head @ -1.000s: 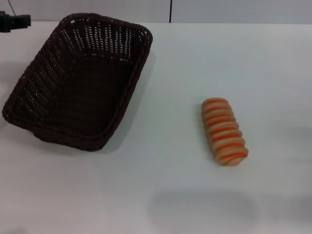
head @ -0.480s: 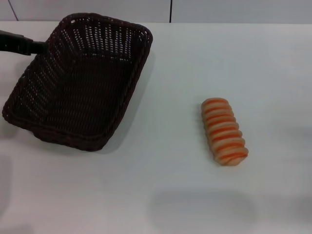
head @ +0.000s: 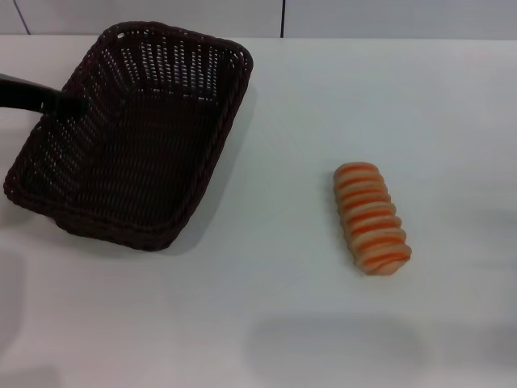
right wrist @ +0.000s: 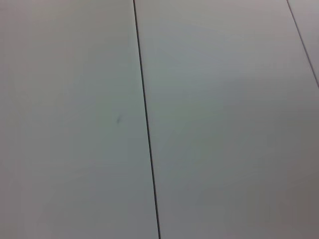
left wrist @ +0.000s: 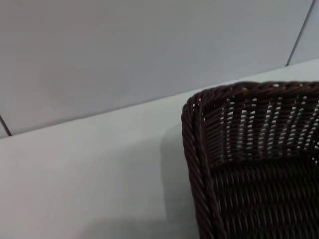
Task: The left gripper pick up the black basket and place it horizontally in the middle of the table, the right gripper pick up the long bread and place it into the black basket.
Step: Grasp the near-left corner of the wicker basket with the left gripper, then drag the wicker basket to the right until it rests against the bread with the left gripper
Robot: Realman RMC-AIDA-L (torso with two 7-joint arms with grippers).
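The black basket [head: 137, 153] lies empty at the left of the white table [head: 323, 97], turned at a slant. Its corner and braided rim also show in the left wrist view [left wrist: 195, 149]. My left gripper [head: 69, 101] reaches in from the left edge as a dark bar, with its tip over the basket's left rim. The long bread [head: 371, 218], tan with orange stripes, lies on the table to the right of the middle. My right gripper is out of view.
A pale panelled wall [head: 363, 16] runs behind the table's far edge. The right wrist view shows only wall panels with two dark seams [right wrist: 147, 129].
My left gripper has moved down, from beside the basket's far left corner to over its left rim. Basket and bread have not moved.
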